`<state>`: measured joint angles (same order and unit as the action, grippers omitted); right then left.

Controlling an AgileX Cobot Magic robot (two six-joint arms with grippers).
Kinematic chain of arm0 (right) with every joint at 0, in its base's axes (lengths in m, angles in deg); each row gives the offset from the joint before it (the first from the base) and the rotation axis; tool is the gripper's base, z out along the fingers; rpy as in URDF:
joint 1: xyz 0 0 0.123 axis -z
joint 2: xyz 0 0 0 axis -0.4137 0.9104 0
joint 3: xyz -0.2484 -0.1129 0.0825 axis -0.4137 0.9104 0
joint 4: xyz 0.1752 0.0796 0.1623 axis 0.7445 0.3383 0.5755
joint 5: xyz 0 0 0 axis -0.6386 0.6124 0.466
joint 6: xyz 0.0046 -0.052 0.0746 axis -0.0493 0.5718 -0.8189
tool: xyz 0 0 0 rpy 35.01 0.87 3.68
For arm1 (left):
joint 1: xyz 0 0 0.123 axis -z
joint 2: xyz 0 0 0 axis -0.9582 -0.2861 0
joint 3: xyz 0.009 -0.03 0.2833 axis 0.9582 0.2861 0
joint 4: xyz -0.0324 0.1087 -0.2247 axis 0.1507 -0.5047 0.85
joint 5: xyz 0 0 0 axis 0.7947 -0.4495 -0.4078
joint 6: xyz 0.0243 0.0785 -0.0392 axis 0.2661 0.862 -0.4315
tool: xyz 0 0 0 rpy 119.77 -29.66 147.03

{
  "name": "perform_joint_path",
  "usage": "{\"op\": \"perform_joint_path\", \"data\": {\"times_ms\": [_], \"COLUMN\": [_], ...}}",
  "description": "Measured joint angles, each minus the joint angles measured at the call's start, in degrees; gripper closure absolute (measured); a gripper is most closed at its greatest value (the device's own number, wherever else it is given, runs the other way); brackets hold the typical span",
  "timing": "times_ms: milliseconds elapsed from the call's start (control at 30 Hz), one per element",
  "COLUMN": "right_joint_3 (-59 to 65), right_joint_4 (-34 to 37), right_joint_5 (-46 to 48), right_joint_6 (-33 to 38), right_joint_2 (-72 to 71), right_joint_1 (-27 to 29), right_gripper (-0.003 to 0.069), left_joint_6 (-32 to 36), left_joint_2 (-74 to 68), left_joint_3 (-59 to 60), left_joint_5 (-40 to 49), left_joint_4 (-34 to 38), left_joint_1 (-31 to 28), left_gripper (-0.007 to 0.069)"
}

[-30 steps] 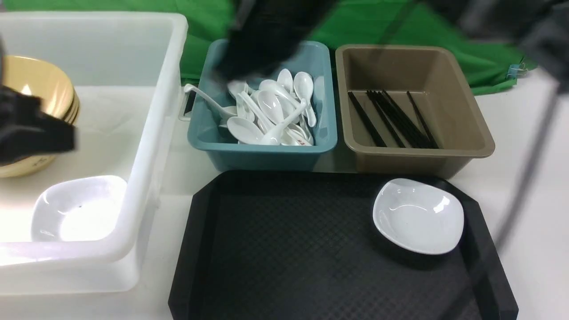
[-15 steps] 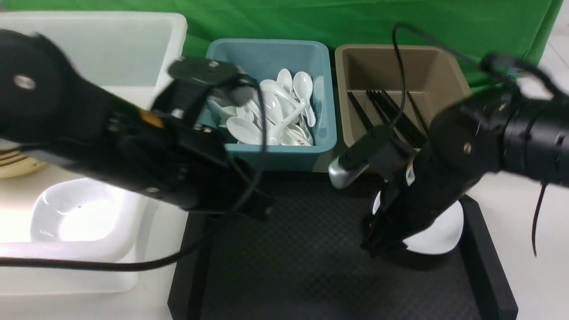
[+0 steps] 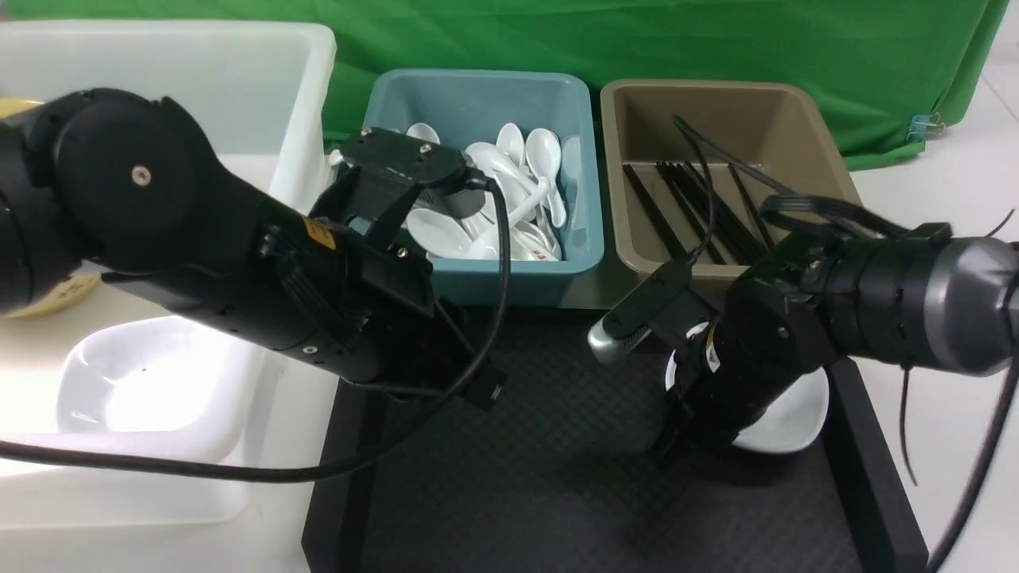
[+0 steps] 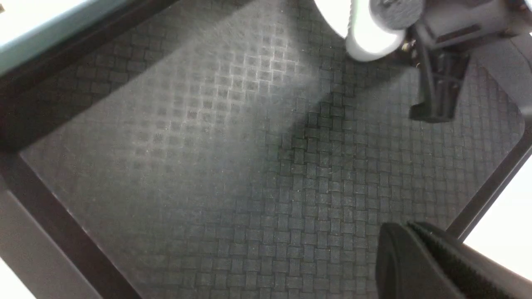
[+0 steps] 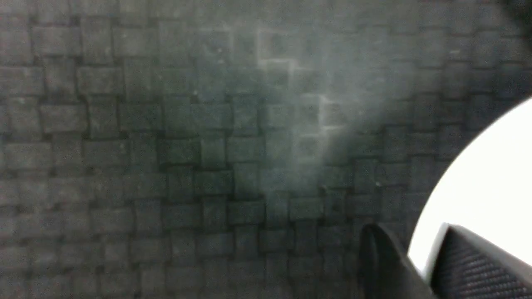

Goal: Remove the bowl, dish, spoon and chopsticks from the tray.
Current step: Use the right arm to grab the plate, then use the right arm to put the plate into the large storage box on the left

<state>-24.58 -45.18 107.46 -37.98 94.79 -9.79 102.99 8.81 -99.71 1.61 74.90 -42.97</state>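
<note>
The black tray [image 3: 557, 493] carries one white dish [image 3: 792, 418] at its right side. My right gripper [image 3: 670, 446] is at the dish's left rim; in the right wrist view its gripper [image 5: 411, 234] has one finger outside and one inside the dish [image 5: 490, 174], closing on the rim. My left gripper [image 3: 486, 390] hovers over the tray's bare left part, its gripper [image 4: 409, 227] shut and empty. The yellow bowl [image 3: 48, 301] sits in the white tub, mostly hidden by my left arm. Spoons [image 3: 517, 171] lie in the blue tub, chopsticks [image 3: 700, 211] in the brown one.
A big white tub [image 3: 263, 263] stands left of the tray and holds another white dish [image 3: 143, 382]. The blue tub [image 3: 478, 274] and brown tub [image 3: 796, 119] stand just behind the tray. Green cloth [image 3: 637, 40] covers the back.
Both arms have swung down over the tray. My right gripper reached the dish's left edge and its jaws narrowed onto the rim. My left arm settled over the tray's left side.
</note>
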Motion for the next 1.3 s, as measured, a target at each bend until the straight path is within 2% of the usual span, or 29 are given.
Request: {"op": "perform_joint_path", "data": {"times_ms": [167, 233, 333, 400, 433, 533, 567, 600, 667, 700, 733, 800, 900, 967, 1067, 1167, 1267, 1300], "right_joint_3": [-0.67, -2.27, -8.43, -14.07, -15.28, -24.12, -28.95, -30.37, -40.53, -44.87, -46.34, -54.31, -62.47, -67.31, -75.25, -78.67, -79.49, -79.52], "right_joint_4": [4.42, 7.87, 15.84, 23.34, 24.98, 36.97, 41.79, 42.81, 46.48, 47.05, 47.2, 47.79, 47.67, 46.54, 40.02, 34.19, 32.09, 31.28], "right_joint_5": [5.75, 7.52, 8.2, 8.14, 8.15, 8.84, 9.66, 9.9, 11.69, 12.18, 12.3, 12.84, 12.93, 12.76, 12.26, 11.69, 11.61, 11.59], "right_joint_6": [0.75, 1.92, 7.66, 14.56, 15.92, 24.61, 29.01, 29.44, 33.22, 33.85, 34.0, 34.8, 34.88, 34.88, 32.33, 29.15, 28.19, 27.56], "right_joint_2": [-7.8, -11.53, -15.68, -16.4, -16.29, -13.54, -11.02, -10.63, -3.37, -0.53, 0.67, 8.25, 15.32, 20.63, 28.76, 33.91, 35.92, 36.98], "right_joint_1": [-1.34, -2.65, -3.74, -3.96, -3.96, -4.26, -5.21, -5.39, -9.3, -11.35, -12.04, -15.79, -18.6, -20.47, -22.78, -23.56, -23.55, -23.55], "right_gripper": [0.0621, 0.063, 0.0631, 0.0631, 0.0631, 0.0631, 0.0631, 0.0631, 0.0631, 0.0631, 0.0631, 0.0631, 0.0631, 0.0631, 0.0631, 0.0631, 0.0625, 0.0599], "left_joint_6": [-5.88, -7.77, -9.11, -9.28, -9.28, -9.28, -9.12, -9.12, -9.25, -9.49, -9.57, -10.45, -11.33, -11.39, -11.34, -11.02, -10.28, -9.89], "left_joint_2": [0.48, 1.26, 2.78, 4.36, 4.67, 7.41, 9.15, 9.43, 13.24, 14.84, 15.35, 18.04, 19.72, 20.62, 21.42, 21.6, 21.6, 21.6], "left_joint_3": [-2.84, -5.33, -9.53, -12.34, -12.7, -14.01, -14.11, -14.11, -14.16, -14.16, -14.16, -14.17, -14.17, -14.17, -14.17, -14.17, -14.17, -14.17], "left_joint_5": [2.21, 3.71, 6.91, 10.06, 10.31, 13.48, 14.66, 14.81, 16.91, 17.73, 18.02, 19.55, 20.83, 21.95, 23.05, 23.41, 23.48, 23.48], "left_joint_4": [-4.66, -6.1, -6.99, -7.25, -7.26, -7.4, -7.54, -7.6, -7.79, -7.79, -7.79, -7.79, -7.6, -6.85, -5.82, -4.76, -3.85, -3.15], "left_joint_1": [-0.66, -2.15, -6.6, -12.17, -12.69, -20.99, -25.77, -27.22, -37.47, -41.72, -43.08, -49.8, -55.15, -57.37, -58.55, -58.55, -58.55, -58.55], "left_gripper": [0.0623, 0.0623, 0.0623, 0.0623, 0.0623, 0.0623, 0.0623, 0.0623, 0.0623, 0.0623, 0.0623, 0.0623, 0.0623, 0.0623, 0.0623, 0.0623, 0.0623, 0.0623]}}
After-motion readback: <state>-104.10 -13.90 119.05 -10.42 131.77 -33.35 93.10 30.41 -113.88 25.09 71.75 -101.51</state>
